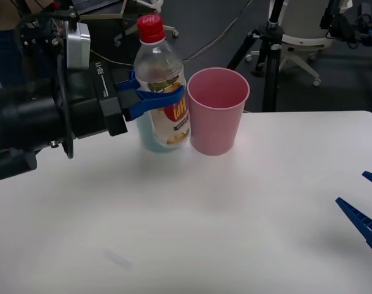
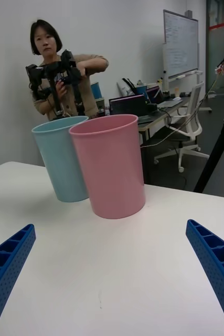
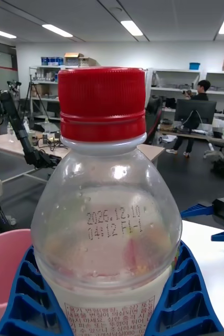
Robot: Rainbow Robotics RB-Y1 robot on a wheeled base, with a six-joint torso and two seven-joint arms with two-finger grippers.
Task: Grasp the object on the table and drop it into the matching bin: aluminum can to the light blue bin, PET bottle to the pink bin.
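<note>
- The left gripper [image 1: 154, 97] is pinched around the PET bottle [image 1: 161, 86], its 2 blue ribbed fingers [image 1: 164, 98] wrapping the upper part of the red-and-yellow label.
- In the left wrist view the fingers [image 3: 182, 286] cup the bottle [image 3: 109, 220] from both sides, with the red cap [image 3: 102, 102] above them, so the hold sits just below the shoulder of the bottle.
- The bottle's long axis stands upright, cap toward 12 o'clock in the front view; its base is well clear of the table [image 1: 192, 233], though the light blue bin [image 1: 150, 136] sits behind its lower part.
- The relation that matters: the pink bin [image 1: 215, 113] lies at 3 o'clock from the held bottle, just beside it, and its open rim is lower than the middle of the bottle.
- Judged from this, the coming move is mainly a short shift toward 3 o'clock before letting go.
- The light blue bin [image 2: 62, 160] stands touching or nearly touching the pink bin [image 2: 112, 165] in the right wrist view, so a drop on the wrong side is a risk.
- The left arm is plainly the nearer one; the right gripper [image 1: 366, 214] waits at about 4 o'clock near the table's edge, well apart, fingers [image 2: 214, 262] spread and holding nothing.
</note>
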